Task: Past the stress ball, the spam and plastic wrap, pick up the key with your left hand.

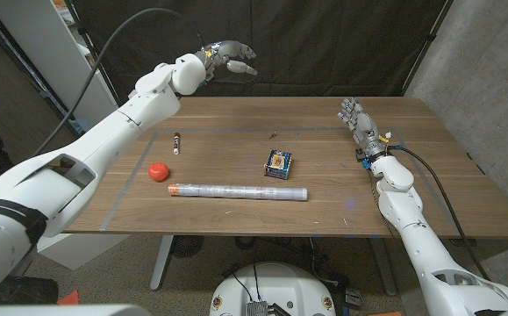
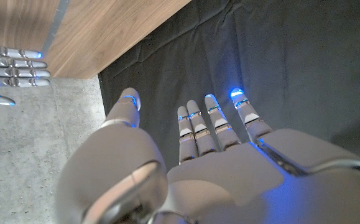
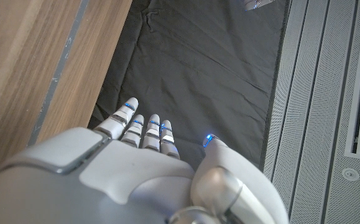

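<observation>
Head view: left hand (image 1: pixel 229 58) is raised beyond the far edge of the tabletop (image 1: pixel 236 114), over the black curtain (image 1: pixel 324 44), fingers spread, nothing in it. Right hand (image 1: pixel 356 118) is raised over the far right of the tabletop, fingers straight and close together pointing away from the robot, holding nothing; it doesn't touch the wood. Key (image 1: pixel 274 135) is a small dark item near the far middle of the tabletop, well apart from both hands. Spam (image 1: pixel 277 163) is the blue tin just nearer the robot than the key. Plastic wrap (image 1: pixel 238 190) is a long roll lying crosswise toward the near edge. Stress ball (image 1: pixel 157 171), red, sits off the roll's left end, not touching. A small dark marker-like stick (image 1: pixel 176 142) lies beyond the ball.

Left wrist view: left hand (image 2: pixel 217 162) open, fingers extended and apart, blue lights at the tips, black curtain behind it. Tabletop corner (image 2: pixel 105 31) shows beyond, with the right hand's fingers (image 2: pixel 12 65) at the picture's edge.

Right wrist view: right hand (image 3: pixel 148 168) empty, fingers straight and side by side, thumb out to one side, alongside the tabletop edge (image 3: pixel 36 74).
</observation>
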{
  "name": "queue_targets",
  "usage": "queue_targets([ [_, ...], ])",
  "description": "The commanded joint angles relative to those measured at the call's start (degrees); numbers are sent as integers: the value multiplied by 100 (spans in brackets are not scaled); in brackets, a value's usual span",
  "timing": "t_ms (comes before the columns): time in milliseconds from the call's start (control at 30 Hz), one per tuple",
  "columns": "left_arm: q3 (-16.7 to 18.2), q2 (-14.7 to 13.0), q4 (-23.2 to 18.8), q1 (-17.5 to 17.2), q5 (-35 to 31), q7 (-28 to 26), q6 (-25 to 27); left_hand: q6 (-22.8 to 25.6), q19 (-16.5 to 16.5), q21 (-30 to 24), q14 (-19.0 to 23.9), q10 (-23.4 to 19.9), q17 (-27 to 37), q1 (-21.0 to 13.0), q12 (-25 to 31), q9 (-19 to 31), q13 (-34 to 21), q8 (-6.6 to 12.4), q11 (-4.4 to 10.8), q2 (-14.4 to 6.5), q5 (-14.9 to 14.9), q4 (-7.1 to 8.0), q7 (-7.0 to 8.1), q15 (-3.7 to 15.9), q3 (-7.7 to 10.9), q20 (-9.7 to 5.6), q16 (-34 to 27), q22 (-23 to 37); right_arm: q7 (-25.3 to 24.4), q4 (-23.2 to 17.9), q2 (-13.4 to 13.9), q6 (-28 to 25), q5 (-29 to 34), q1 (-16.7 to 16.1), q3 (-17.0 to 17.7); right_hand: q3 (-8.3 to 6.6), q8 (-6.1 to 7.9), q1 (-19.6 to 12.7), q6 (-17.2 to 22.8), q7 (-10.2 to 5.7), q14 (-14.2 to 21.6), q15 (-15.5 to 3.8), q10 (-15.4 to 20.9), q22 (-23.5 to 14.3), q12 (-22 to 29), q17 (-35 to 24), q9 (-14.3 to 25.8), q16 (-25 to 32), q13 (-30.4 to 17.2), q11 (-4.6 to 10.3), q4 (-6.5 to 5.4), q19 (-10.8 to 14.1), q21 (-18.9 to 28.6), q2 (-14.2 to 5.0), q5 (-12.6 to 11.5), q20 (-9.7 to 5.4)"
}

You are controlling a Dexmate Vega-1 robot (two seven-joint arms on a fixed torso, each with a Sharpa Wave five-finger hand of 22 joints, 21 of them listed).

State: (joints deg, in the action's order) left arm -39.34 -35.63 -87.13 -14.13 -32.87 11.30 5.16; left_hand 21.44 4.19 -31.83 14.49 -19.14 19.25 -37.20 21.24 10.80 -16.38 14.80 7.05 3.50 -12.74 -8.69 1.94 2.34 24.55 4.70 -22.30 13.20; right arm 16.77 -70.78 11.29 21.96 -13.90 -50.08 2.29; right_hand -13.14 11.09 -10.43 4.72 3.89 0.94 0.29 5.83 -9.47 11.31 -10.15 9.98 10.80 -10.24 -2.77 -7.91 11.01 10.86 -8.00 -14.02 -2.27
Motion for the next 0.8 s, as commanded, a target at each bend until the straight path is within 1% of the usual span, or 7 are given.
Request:
queue_targets([
  [33, -274, 146, 82, 332, -301, 472, -3, 185, 28, -64, 68, -121, 40, -157, 80, 13, -26, 37, 31, -44, -28, -36, 48, 253, -20, -37, -62, 27, -11, -80, 29, 54, -82, -85, 10, -63, 3, 14, 53, -12, 53, 24, 52, -27, -3, -13, 31, 10, -32, 5, -7, 33, 35, -51, 27, -156],
  [433, -497, 310, 274, 644, -450, 980, -25, 198, 21, -88, 63, -127, 84, -231, 93, 11, -48, -3, 33, -83, -13, -24, 39, 261, -62, -35, -95, 31, -44, -140, 41, 98, -114, -129, 9, -71, 8, 25, 95, 0, 86, 33, 98, -27, 2, -13, 31, 14, -32, -9, -4, 37, 32, -42, 30, -158],
  [800, -786, 582, 729, 1002, -591, 1283, -50, 243, 18, -107, 74, -152, 114, -263, 113, 10, -65, -22, 56, -89, 0, -12, 40, 278, -110, -43, -122, 33, -48, -124, 41, 137, -138, -127, -2, -79, 9, 31, 121, 2, 101, 27, 120, -27, 2, -12, 31, 13, -32, -13, -1, 39, 29, -39, 31, -155],
])
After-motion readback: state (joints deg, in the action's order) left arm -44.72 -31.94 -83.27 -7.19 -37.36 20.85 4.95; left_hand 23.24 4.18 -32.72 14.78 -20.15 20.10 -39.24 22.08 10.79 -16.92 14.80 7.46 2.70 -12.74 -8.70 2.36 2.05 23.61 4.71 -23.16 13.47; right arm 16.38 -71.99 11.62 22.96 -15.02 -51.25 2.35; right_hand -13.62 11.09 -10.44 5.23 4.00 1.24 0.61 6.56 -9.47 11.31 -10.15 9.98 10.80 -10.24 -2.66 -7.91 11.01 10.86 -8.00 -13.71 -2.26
